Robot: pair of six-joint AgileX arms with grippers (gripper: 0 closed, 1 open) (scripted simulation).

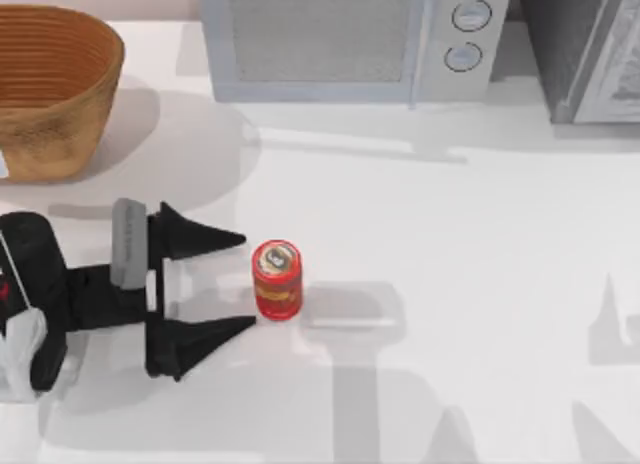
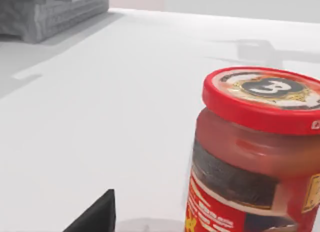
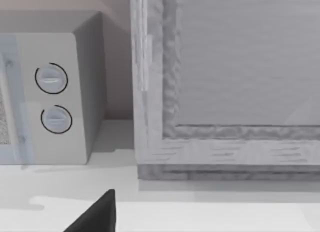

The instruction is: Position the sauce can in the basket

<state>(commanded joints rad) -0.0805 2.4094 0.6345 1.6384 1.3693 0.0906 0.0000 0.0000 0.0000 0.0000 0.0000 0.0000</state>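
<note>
The sauce can stands upright on the white table, left of centre; it is red with a yellow-orange band and a round printed top. My left gripper lies level on the can's left side, open wide, with its two black fingertips reaching the can's left edge and not touching it. The left wrist view shows the sauce can close up, with one black fingertip off to its side. The basket, tan and ribbed, stands at the far left back corner. A black part of my right gripper points toward the back appliances.
A white microwave stands along the back edge, also seen as the microwave from the right wrist. A grey cabinet fills the back right corner. White tabletop stretches to the right of the can.
</note>
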